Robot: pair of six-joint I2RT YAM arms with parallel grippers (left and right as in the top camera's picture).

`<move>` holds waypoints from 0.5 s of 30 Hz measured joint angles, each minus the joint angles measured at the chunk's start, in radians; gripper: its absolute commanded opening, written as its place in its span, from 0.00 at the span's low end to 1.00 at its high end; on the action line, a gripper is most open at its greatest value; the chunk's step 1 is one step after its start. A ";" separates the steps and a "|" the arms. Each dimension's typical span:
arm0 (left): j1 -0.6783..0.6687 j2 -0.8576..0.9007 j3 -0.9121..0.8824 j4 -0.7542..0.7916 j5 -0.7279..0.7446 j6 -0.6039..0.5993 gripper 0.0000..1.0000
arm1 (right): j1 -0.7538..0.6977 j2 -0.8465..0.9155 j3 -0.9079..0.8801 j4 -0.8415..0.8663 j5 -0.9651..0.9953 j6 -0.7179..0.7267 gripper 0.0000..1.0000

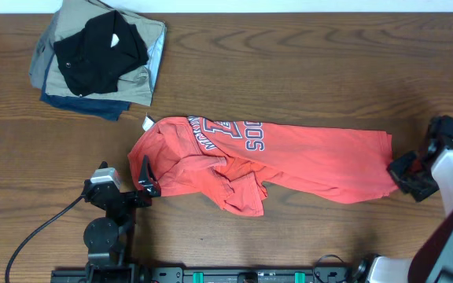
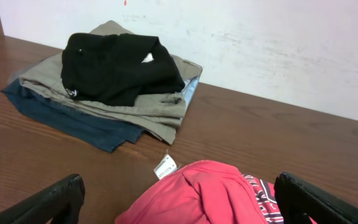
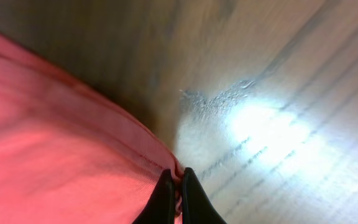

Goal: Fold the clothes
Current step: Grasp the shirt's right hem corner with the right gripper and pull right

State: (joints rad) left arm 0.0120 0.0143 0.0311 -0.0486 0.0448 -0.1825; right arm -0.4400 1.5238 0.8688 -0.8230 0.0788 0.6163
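The coral-red T-shirt [image 1: 289, 161] lies stretched left to right across the table, its lettering up near the collar and its left part bunched. Its white neck tag [image 1: 148, 121] sticks out at the upper left. My left gripper [image 1: 145, 179] is open at the shirt's left edge; in the left wrist view its fingers [image 2: 179, 202] stand wide on either side of the bunched red fabric [image 2: 197, 196], with the tag [image 2: 165, 167] just ahead. My right gripper [image 1: 403, 174] is shut on the shirt's hem at the right end; the right wrist view shows its fingertips [image 3: 178, 186] pinching the red edge [image 3: 73, 155].
A stack of folded garments [image 1: 101, 59], black on top of khaki, light blue and navy, sits at the back left; it also shows in the left wrist view [image 2: 114, 81]. The left arm's cable [image 1: 46, 224] trails over the front left of the table.
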 measured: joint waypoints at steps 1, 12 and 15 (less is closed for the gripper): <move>0.000 0.000 0.000 0.000 0.000 0.000 0.98 | 0.000 -0.033 0.005 -0.008 0.000 0.000 0.01; 0.000 0.000 0.000 0.000 0.000 0.000 0.98 | 0.000 -0.277 0.014 -0.076 -0.027 -0.007 0.01; 0.000 0.000 0.000 0.000 0.000 0.000 0.98 | 0.000 -0.296 0.014 -0.083 -0.056 -0.013 0.01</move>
State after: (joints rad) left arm 0.0120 0.0143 0.0311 -0.0486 0.0448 -0.1822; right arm -0.4400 1.2274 0.8829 -0.9062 0.0223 0.6033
